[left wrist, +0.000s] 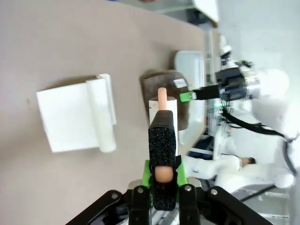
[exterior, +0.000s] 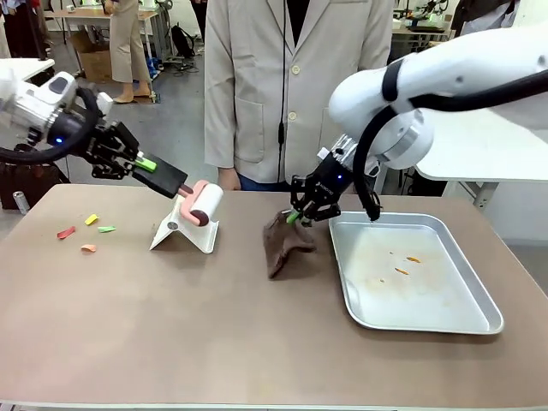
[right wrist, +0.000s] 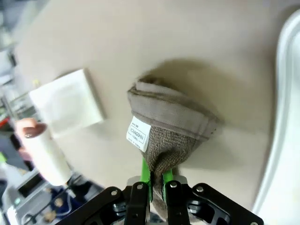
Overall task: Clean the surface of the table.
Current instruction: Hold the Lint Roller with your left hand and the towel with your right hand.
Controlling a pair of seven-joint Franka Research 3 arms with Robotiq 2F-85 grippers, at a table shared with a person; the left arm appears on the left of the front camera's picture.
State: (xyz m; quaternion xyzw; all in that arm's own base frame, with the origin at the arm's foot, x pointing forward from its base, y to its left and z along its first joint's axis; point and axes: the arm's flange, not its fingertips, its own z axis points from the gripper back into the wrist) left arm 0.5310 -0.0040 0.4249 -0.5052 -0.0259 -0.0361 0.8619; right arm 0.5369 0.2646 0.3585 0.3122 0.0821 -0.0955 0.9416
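We had both grippers loaded over the table (exterior: pixel 214 334).
Our left gripper (exterior: pixel 145 163) had its fingers clamped on the lint roller (exterior: pixel 204 204), held above the tabletop. Our right gripper (exterior: pixel 297 216) pinched the brown cloth (exterior: pixel 284 241), whose lower end rested there beside the silver tray (exterior: pixel 484 295).

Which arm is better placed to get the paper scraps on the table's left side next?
Left. The left hand holds the lint roller nearer the paper scraps on the table. The right hand is shut on the cloth beside the tray, on the far side from them.
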